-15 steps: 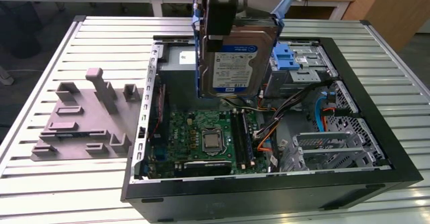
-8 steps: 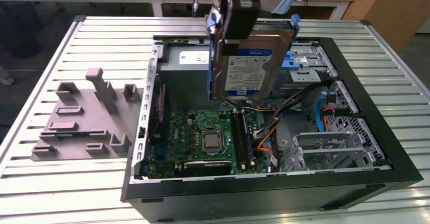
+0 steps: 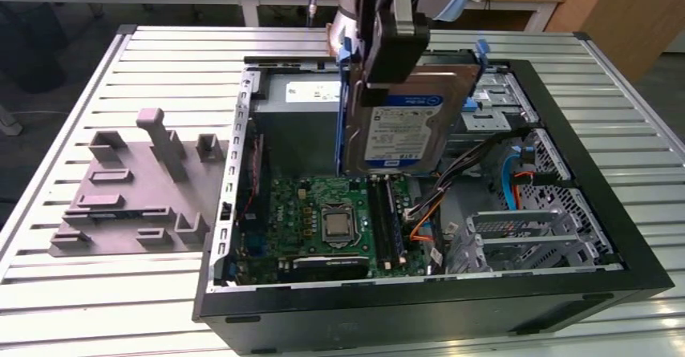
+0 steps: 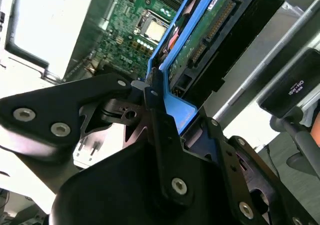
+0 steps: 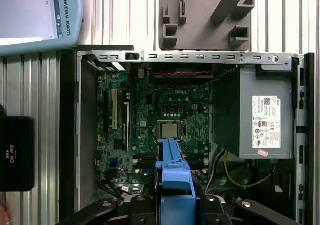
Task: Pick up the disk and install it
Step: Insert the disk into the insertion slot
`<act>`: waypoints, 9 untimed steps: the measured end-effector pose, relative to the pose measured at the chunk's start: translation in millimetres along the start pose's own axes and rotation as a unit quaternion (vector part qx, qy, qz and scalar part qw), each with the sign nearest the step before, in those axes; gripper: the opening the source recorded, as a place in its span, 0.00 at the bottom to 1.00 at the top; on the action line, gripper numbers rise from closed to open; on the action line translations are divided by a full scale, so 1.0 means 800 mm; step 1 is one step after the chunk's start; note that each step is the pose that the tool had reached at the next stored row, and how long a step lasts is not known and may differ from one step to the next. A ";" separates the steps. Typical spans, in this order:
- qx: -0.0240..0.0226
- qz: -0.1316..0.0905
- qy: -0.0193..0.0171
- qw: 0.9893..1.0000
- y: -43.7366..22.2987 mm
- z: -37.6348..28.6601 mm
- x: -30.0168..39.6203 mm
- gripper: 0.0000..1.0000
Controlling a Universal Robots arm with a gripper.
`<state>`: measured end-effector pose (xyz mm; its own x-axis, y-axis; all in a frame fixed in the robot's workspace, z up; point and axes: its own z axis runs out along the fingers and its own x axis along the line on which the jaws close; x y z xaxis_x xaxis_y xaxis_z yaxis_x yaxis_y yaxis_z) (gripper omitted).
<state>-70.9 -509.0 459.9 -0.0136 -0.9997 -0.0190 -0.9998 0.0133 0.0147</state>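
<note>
Exterior view: a slatted aluminium table (image 3: 86,293) carries a black open desktop computer case (image 3: 428,313) lying on its side, across the centre and right of the frame. On the exterior view's left stands a grey moulded plastic fixture (image 3: 134,192), apart from the case. Inside the case, a grey metal power supply box (image 3: 300,124) sits at upper centre-left. A green motherboard (image 3: 310,221) lies at lower centre, and perforated metal drive cages (image 3: 535,229) occupy the right side.

The disk (image 3: 412,124) is a flat silver-grey hard drive with a blue-and-white label and a blue plastic carrier frame. It hangs upright on edge at upper centre, over the case interior, with its label facing the camera. The black gripper (image 3: 371,84) is clamped on the disk's upper part. In the second wrist view, a black finger (image 4: 159,130) presses against the blue frame.

In the first wrist view, the blue frame (image 5: 172,170) lies over the motherboard, just beside the square silver processor (image 5: 169,130).

Step in hand, as judged: the pick-up is complete and the disk is carried above the case, not seated in any cage. Installation calls for squaring the carrier frame with a free cage opening and keeping clear of the loose cables (image 3: 471,164) beside the cages.
</note>
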 end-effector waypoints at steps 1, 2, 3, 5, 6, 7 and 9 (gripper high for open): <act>0.000 0.000 0.000 1.000 -0.0002 0.0004 0.0038 0.36; 0.000 0.000 0.000 1.000 -0.0007 0.0007 0.0064 0.36; 0.000 0.000 0.000 1.000 -0.0024 0.0009 0.0083 0.36; 0.000 0.000 0.000 1.000 -0.0085 0.0012 0.0105 0.36; 0.000 0.000 0.000 1.000 -0.0123 0.0013 0.0110 0.36; 0.000 0.000 0.000 1.000 -0.0160 0.0014 0.0116 0.36; 0.000 0.000 0.000 1.000 -0.0221 0.0017 0.0124 0.36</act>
<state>-53.4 -519.2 458.1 -0.0136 -0.9997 -0.0191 -0.9998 0.0133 0.0151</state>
